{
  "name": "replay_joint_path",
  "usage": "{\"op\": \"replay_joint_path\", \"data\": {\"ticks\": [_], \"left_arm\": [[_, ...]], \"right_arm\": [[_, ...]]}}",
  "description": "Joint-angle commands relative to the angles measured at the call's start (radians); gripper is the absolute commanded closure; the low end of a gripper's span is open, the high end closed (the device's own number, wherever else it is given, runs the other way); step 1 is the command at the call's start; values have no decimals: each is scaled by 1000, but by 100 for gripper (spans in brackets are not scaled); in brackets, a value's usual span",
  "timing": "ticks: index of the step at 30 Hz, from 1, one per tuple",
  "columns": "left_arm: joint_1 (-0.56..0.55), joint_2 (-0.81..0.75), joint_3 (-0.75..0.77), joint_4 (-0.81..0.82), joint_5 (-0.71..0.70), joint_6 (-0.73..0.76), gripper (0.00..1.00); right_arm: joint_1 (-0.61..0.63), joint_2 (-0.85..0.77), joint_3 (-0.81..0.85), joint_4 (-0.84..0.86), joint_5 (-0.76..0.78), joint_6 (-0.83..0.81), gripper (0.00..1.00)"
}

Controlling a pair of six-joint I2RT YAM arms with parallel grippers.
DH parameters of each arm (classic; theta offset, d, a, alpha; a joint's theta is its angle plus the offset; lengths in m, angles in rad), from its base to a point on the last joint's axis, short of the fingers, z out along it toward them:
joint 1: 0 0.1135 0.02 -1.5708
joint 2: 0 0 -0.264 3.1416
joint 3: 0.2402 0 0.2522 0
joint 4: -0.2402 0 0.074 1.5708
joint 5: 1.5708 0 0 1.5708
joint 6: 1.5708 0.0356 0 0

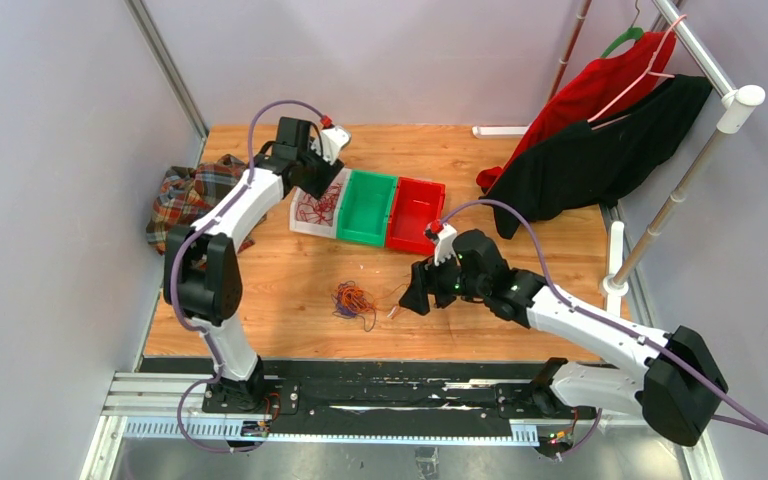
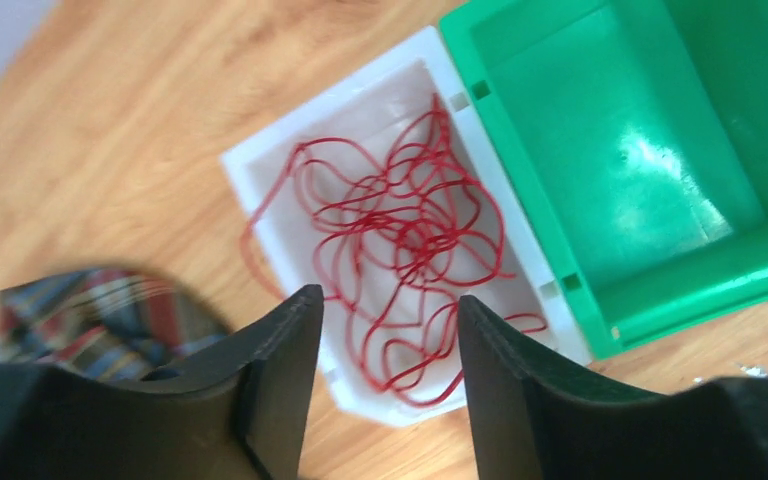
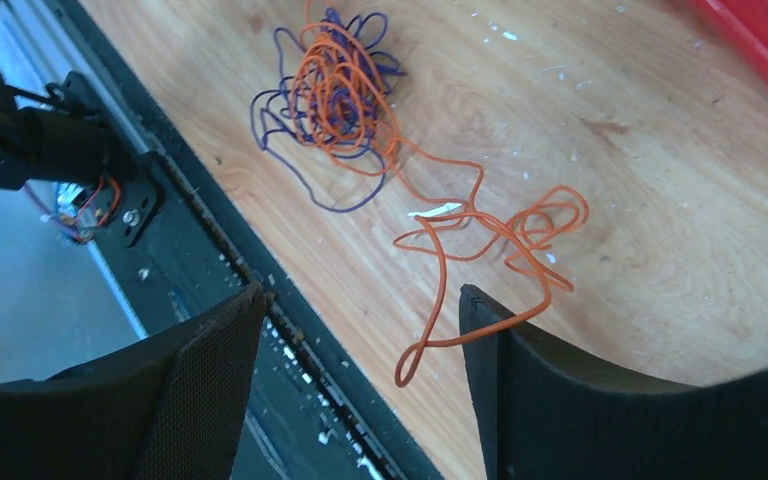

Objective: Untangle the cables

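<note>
Near the table's front edge, the orange and purple cables (image 1: 353, 300) lie knotted in one clump. An orange strand (image 3: 490, 230) trails toward the right gripper (image 3: 360, 295), which hovers over its end, jaws spread wide and empty. Farther back, the red cables (image 2: 410, 240) lie in the white bin (image 2: 250, 168), one loop spilling over its rim. The green bin (image 1: 365, 207) and red bin (image 1: 415, 212) show no cables. The left gripper (image 2: 388, 297) hangs above the white bin, jaws parted, gripping nothing. Judged progress: one colour separated, two remaining.
</note>
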Motion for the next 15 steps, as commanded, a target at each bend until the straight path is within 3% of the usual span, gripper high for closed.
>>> {"op": "replay_joint_path", "data": {"ticks": [1, 5, 10, 15], "left_arm": [[-1, -104, 34, -47, -97, 126, 41], [0, -130, 32, -75, -62, 129, 32], [-1, -121, 42, -207, 202, 75, 27], [-5, -183, -45, -296, 416, 152, 28]], "right_arm": [[-19, 5, 75, -119, -97, -17, 29], [-19, 9, 67, -140, -194, -32, 28], [-25, 54, 101, -181, -291, -39, 28], [-46, 84, 139, -214, -346, -20, 28]]}}
